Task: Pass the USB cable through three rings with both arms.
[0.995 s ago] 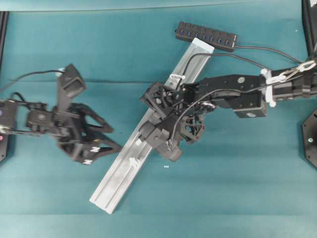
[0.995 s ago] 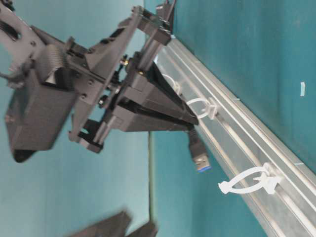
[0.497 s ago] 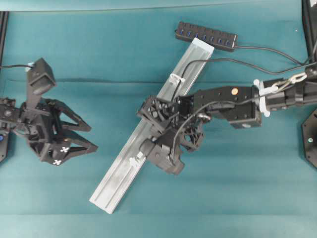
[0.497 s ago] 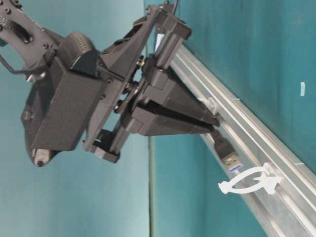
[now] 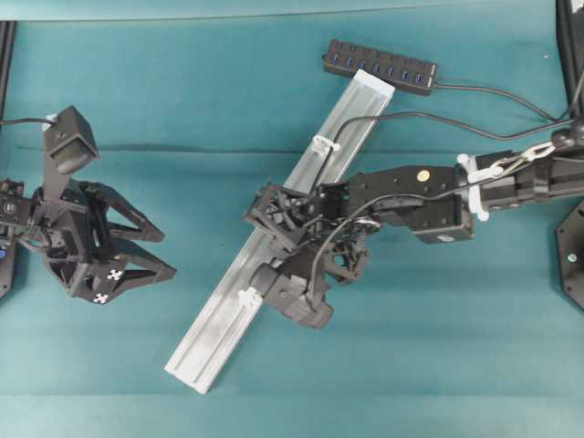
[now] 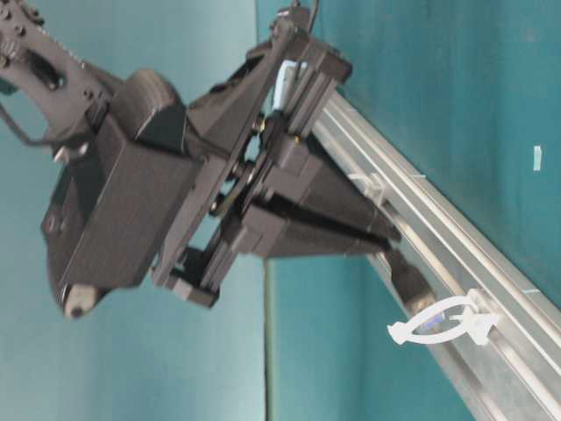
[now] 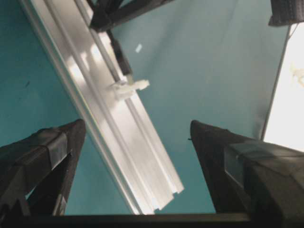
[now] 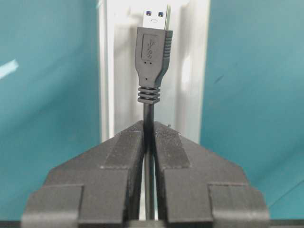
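My right gripper (image 8: 148, 124) is shut on the USB cable just behind its plug (image 8: 153, 47). The plug points along the silver rail (image 5: 210, 339). In the table-level view the right gripper (image 6: 390, 237) holds the plug (image 6: 408, 281) with its metal tip at the opening of the last ring (image 6: 443, 323). Overhead, that ring (image 5: 248, 297) shows beside the right gripper (image 5: 266, 276). The top ring (image 5: 324, 144) shows with the cable (image 5: 411, 113) leading to it; the middle ring is hidden under the arm. My left gripper (image 5: 168, 254) is open and empty, left of the rail.
A black multi-port hub (image 5: 380, 66) lies at the rail's far end, its lead running off right. The left wrist view shows the rail's near end (image 7: 142, 161) between my open fingers, the last ring (image 7: 128, 88) and a small white scrap (image 7: 138, 48) on the teal cloth.
My right gripper has slid down the rail with the plug, past the middle ring to the last one. My left arm pulled back to the left, then held still.
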`<state>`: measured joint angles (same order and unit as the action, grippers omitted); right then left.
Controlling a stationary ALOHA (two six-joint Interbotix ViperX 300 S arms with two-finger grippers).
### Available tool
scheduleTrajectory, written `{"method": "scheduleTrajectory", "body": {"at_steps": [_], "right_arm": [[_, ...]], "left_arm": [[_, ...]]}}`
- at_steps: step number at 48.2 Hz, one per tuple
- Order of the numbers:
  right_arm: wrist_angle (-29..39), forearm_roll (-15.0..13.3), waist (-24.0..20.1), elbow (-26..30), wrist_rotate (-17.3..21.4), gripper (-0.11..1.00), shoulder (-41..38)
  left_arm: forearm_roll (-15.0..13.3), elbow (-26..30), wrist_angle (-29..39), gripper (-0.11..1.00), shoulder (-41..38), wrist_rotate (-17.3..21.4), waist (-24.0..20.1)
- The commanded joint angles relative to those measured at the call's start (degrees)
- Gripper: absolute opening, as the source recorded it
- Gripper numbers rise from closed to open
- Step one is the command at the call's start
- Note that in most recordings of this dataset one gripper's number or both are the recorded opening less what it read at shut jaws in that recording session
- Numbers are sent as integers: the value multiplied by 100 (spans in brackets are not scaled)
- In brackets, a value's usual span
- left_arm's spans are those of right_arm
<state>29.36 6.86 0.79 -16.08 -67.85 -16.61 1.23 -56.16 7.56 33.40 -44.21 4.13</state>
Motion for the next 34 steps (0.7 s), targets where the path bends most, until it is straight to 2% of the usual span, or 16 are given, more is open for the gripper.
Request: {"method": "scheduleTrajectory", "body": {"at_steps": [1,13,34], "right_arm": [[-18,62,-79,114,-35,7,-70],[-53,176,-211,132,-18,7,-123],[-281,738,-334,343,35,7,-202]], "left_arm": [[9,53,-26,95,35,0,18],[9,44,-26,95,53,0,18],[9,-70,-35,95,44,-35,176]]}}
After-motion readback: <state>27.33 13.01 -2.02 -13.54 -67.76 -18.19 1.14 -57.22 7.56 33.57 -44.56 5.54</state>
